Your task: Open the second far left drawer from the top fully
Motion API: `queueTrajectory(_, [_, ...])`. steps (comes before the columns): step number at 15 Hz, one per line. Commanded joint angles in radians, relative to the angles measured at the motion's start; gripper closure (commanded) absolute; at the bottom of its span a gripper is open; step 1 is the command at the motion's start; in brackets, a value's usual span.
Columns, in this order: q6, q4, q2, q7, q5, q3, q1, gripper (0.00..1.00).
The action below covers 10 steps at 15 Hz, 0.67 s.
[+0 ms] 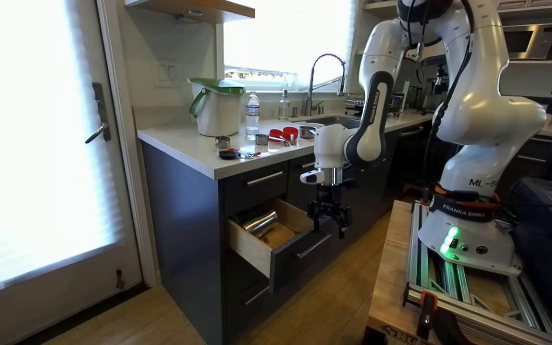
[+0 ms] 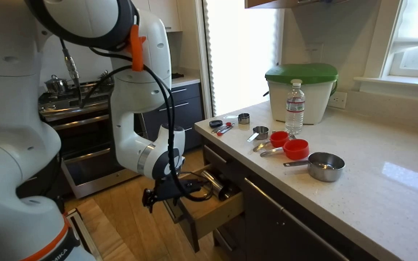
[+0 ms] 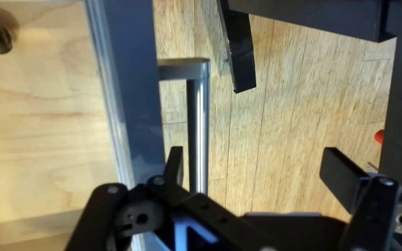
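Observation:
The second far left drawer from the top is pulled out of the cabinet, with its dark front and pale wood box showing. It is also pulled out in an exterior view and shows in the wrist view. Its silver bar handle runs along the front. My gripper is open and points down at the drawer front. In the wrist view my open fingers lie on either side of the handle. The left finger is between front and bar, with a thin gap to the bar; the right finger is far out.
A shiny metal cylinder lies in the drawer. The top drawer above and the drawer below are shut. The countertop holds measuring cups, a bottle and a green-lidded bin. A black bar shows over the floor.

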Motion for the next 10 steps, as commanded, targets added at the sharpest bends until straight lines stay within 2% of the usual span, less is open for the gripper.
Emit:
queueTrajectory(1, [-0.009,0.0,-0.004,-0.012,0.022,0.179,-0.17,0.0])
queueTrajectory(3, [0.01,0.003,-0.023,0.04,0.026,0.24,-0.217,0.0])
queueTrajectory(4, [0.047,-0.041,-0.091,0.083,0.069,0.269,-0.237,0.0])
queueTrajectory(5, [0.097,-0.045,-0.12,0.053,0.176,0.265,-0.216,0.0])
queueTrajectory(6, [0.071,0.002,-0.08,0.149,0.107,0.283,-0.254,0.0])
queueTrajectory(10, [0.268,-0.042,-0.22,0.263,0.113,0.226,-0.204,0.0])
